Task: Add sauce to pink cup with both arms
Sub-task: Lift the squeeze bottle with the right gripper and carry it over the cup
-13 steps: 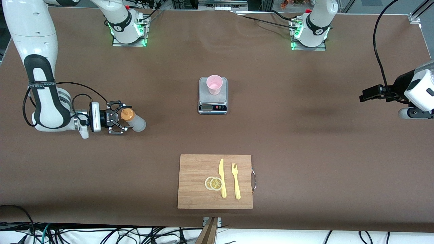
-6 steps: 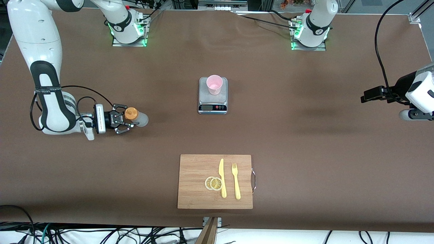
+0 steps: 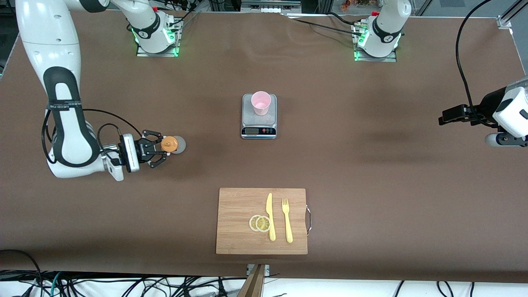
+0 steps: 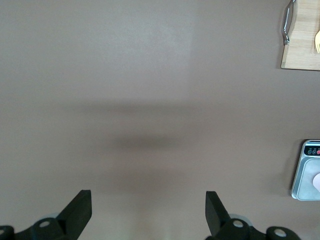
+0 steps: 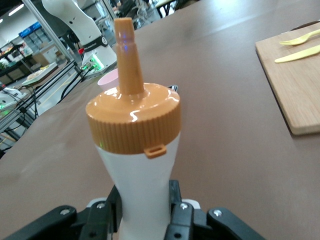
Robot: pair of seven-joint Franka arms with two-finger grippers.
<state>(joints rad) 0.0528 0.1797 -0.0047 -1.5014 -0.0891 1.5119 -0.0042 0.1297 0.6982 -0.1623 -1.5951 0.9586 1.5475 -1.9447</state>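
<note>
Right gripper (image 3: 165, 149) clamped on sauce bottle (image 3: 170, 144), mid-left of frame.
Left gripper (image 4: 147, 212) waits spread wide, empty; pink cup (image 3: 260, 102) on scale (image 3: 258, 122), centre.

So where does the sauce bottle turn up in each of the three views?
Front view: sauce bottle upright toward the right arm's end of the table, gripped by the right gripper.
Left wrist view: not in it.
Right wrist view: bottle fills the centre.
Shared landmark: the wooden cutting board.

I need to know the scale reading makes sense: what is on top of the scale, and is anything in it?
Only the pink cup stands upright on the scale. It looks empty, though its bottom is hard to make out. The platform around the cup is bare.
</note>
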